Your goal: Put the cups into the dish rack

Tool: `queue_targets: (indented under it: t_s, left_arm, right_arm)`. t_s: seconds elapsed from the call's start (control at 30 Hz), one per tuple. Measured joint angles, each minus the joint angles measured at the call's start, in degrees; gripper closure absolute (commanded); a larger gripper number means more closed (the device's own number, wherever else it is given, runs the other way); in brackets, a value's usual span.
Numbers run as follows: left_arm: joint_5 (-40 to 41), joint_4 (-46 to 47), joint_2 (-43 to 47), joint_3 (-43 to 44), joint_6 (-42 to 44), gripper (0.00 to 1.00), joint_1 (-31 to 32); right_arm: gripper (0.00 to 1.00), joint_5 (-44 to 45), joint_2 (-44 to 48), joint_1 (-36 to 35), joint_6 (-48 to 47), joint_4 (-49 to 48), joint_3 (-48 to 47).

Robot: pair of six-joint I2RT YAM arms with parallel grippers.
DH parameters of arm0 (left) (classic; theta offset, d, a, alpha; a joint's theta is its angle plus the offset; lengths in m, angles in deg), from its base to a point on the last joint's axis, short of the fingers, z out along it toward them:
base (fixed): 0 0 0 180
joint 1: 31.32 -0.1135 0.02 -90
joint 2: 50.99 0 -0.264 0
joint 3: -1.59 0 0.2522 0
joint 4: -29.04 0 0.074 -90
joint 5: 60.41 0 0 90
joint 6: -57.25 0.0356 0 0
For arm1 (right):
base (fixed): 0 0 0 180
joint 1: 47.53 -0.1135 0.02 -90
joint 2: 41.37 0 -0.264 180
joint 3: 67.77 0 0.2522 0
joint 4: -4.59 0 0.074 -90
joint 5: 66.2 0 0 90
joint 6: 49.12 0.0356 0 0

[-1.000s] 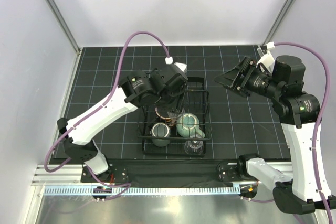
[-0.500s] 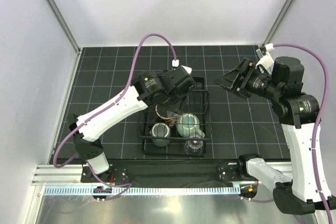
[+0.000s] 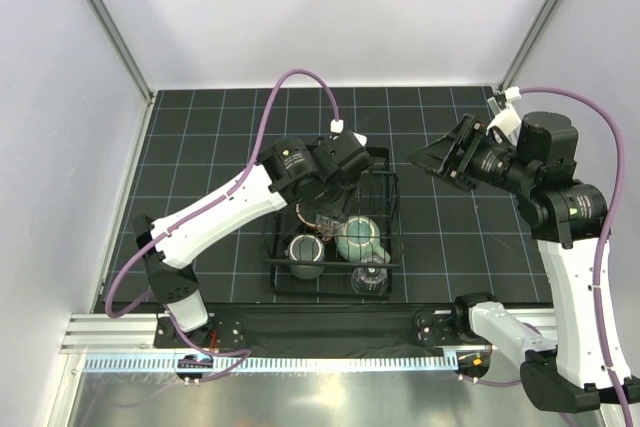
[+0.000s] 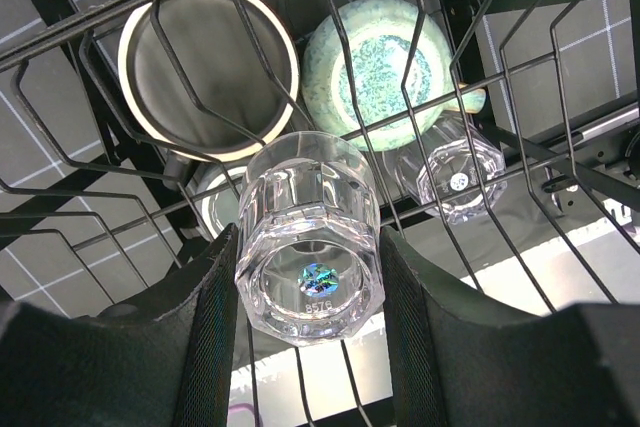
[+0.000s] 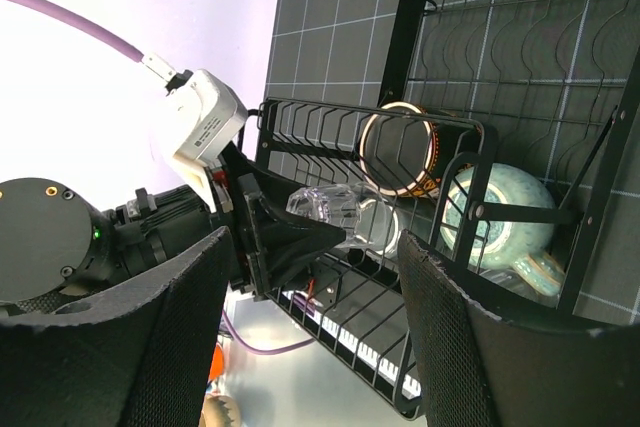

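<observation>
Cups first, from the top camera: the dish rack [image 3: 385, 192] sits by the near edge of the bench [image 3: 200, 137], about midway between its left and right edges, and it's filling up. The speckled pale-green mug [image 3: 358, 237], the dark grey-green mug [image 3: 306, 252] and one clear glass [image 3: 370, 275] are all inside. The left tool [image 3: 323, 213] hangs right over the rack. The right tool [image 3: 440, 157] floats well clear toward the far right corner, jaws spread, nothing in them.

Left wrist now, and there's the second glass [image 4: 310, 237], pinched by its faceted sides between the two fingers [image 4: 215, 337], base toward the lens, above the wires. Below it, the mugs and the clear glass are packed close.

The right wrist view confirms it: the second glass juts out from the left tool over the rack, not yet set down. A dark cup with a coppery rim [image 5: 397, 147] is just behind it.

Danger from here, as I judge it: smooth glass in a side pinch can slide if the grip loosens early. Coming down, it may snag a wire prong or clink the neighbours, since free room looks tight.
</observation>
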Motion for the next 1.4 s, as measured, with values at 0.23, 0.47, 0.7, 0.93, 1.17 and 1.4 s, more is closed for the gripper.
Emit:
queue_targets:
  t_s: [0.23,0.47,0.7,0.93,1.17,1.4]
  left_arm:
    - [-0.37,-0.04,0.00,-0.70,0.13,0.24,0.00]
    - [1.05,-0.26,0.02,-0.09,0.20,0.00,0.00]
    - [8.39,0.76,4.44,7.93,-0.68,0.00,0.00]
    - [18.73,11.02,34.88,-12.04,-3.41,0.00,-0.09]
    - [25.49,16.02,55.84,-28.57,-7.89,0.00,-2.12]
    - [20.26,14.29,50.71,-33.59,-10.29,0.00,-4.98]
  right_arm:
    - [0.32,-0.02,-0.02,0.00,0.02,0.00,0.94]
    - [0.31,-0.02,0.00,0.00,-0.46,0.02,0.94]
    - [0.20,0.04,-0.02,0.00,-2.71,1.29,0.94]
    - [0.00,4.39,1.31,0.00,-7.52,4.46,1.46]
    - [0.00,14.05,6.45,0.00,-11.63,9.09,5.90]
    - [0.00,18.08,7.56,0.00,-14.73,12.83,8.98]
